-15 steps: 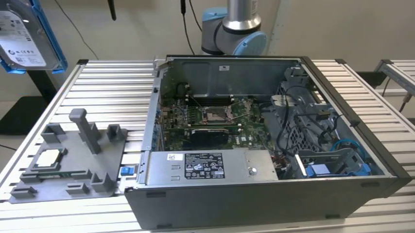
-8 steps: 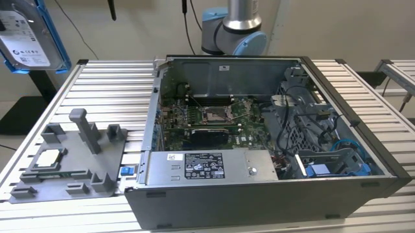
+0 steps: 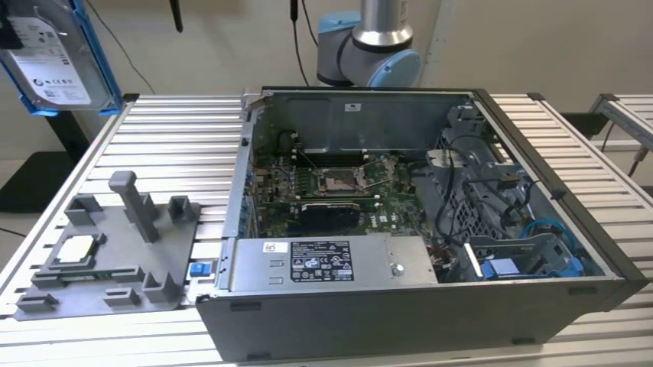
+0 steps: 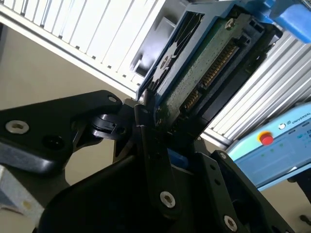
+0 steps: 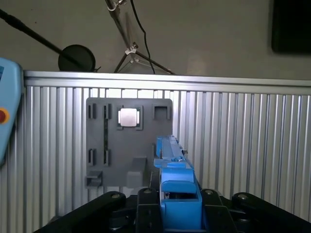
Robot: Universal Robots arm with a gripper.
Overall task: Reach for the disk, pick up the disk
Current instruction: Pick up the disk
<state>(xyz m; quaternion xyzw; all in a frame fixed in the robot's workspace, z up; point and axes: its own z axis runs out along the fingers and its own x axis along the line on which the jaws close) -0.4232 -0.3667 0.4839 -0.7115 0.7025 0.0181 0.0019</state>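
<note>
The disk (image 3: 49, 55) hangs high in the air at the exterior view's left, above the table's far corner; its white label faces the camera and blue rails run along its edges. In the second wrist view the disk (image 4: 206, 63) shows its green circuit board and connector pins, with my gripper (image 4: 170, 143) shut on its lower end between black fingers (image 4: 148, 131). The first wrist view shows the disk (image 5: 171, 162) edge-on with a blue rail on top, clamped in my gripper (image 5: 177, 206).
An open computer case (image 3: 531, 298) fills the middle of the slatted aluminium table (image 3: 173, 138), with a grey labelled metal box (image 3: 326, 264) inside at the front. A grey fixture plate (image 3: 112, 260) carrying a small square chip (image 3: 78, 249) lies at the exterior view's left. The arm's base (image 3: 368, 46) stands behind the case.
</note>
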